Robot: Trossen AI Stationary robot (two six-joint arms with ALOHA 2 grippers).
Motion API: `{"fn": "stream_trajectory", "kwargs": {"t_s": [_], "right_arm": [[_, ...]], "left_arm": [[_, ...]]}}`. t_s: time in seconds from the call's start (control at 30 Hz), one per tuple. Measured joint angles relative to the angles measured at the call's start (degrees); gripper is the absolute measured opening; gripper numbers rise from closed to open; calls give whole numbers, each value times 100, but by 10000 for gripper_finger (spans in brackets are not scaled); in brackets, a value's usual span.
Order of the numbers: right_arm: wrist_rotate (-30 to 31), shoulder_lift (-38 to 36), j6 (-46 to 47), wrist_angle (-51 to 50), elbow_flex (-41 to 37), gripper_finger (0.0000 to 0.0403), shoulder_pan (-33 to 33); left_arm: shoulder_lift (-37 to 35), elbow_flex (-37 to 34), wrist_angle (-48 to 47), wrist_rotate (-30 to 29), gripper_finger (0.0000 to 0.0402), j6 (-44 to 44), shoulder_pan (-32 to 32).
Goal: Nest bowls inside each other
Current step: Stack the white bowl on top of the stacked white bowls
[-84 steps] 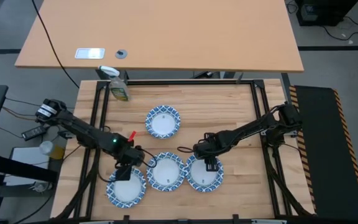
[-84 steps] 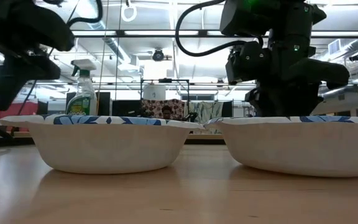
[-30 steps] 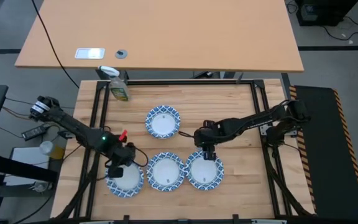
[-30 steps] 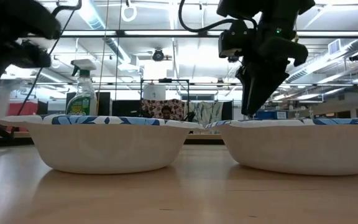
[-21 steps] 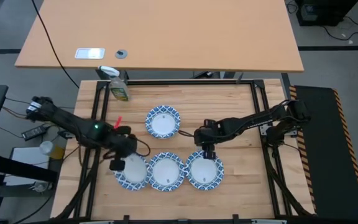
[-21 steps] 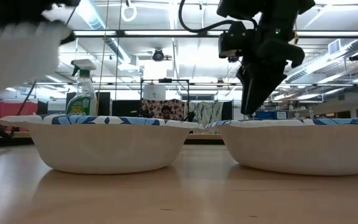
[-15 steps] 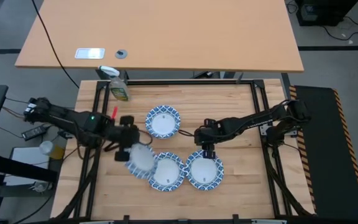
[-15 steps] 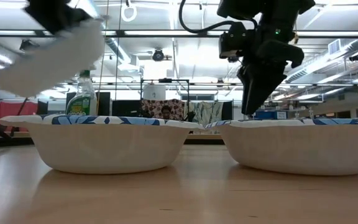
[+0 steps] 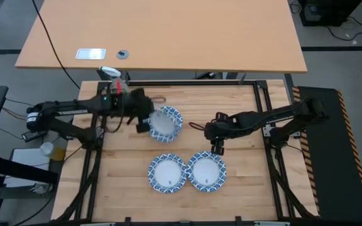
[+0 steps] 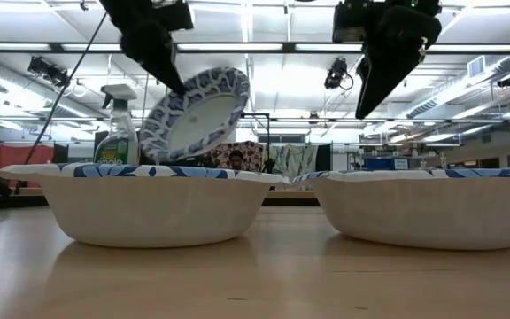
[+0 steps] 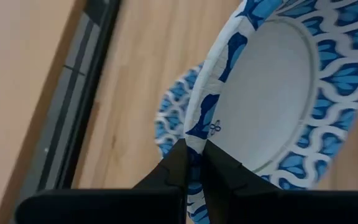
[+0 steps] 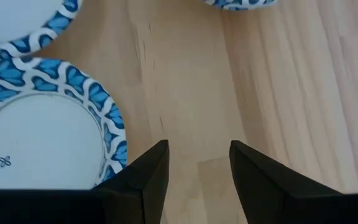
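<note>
Lifted bowl (image 10: 195,114) now tilted over far bowl (image 9: 172,117) — left gripper (image 11: 194,163) clamped, right gripper (image 12: 197,163) probably empty

The left arm reaches toward 12 o'clock, its left gripper (image 9: 144,123) pinched tight, raised off the table. The right gripper (image 12: 194,163) hovers parted, near centre, toward 3 o'clock.

four bowls show in all: two side by side (image 9: 168,173) (image 9: 207,171) on the surface (image 9: 244,119), one farther back (image 9: 172,117), and one tilted (image 10: 195,115) above it, pinched at the rim by the left claw (image 9: 142,124), plus one spray bottle (image 10: 118,133) and two arms.
</note>
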Motion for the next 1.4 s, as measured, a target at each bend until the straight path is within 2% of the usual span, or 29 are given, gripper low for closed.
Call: {"fn": "stream_trajectory", "kwargs": {"t_s": [0.2, 0.4, 0.57, 0.67, 0.83, 0.97, 1.07, 1.17, 1.27, 1.4], "right_arm": [[-4, 30, -125, 118, -117, 177, -21], [-9, 174, -304, 316, -122, 177, -43], [-9, 214, -317, 432, -124, 177, -87], [-93, 239, -317, 466, -122, 177, -103], [-241, 329, -375, 562, -122, 177, -105], [-634, 483, -422, 894, -264, 177, -47], [-668, 760, -587, 994, -417, 179, 25], [-805, 918, -656, 959, -421, 193, 59], [-1101, 911, -463, 1069, -410, 222, 59], [-1250, 935, -220, 1079, -412, 277, 85]], "left_arm": [[489, 2, 103, 1112, 34, -95, 1032], [1311, 0, 41, 1388, 34, -108, 1475], [1661, 0, 193, 1607, 47, -117, 1562], [1703, 0, 224, 1603, 87, -51, 1509], [1696, 0, 429, 1487, 190, 130, 1425], [1657, 124, 380, 1382, 255, 181, 1326], [1425, 148, 536, 1380, 269, 207, 1055], [915, -238, 1273, 1089, 262, 294, 599], [290, -842, 2056, 483, 246, 402, 110], [-430, -1425, 2213, -17, 226, -68, -379]]}}
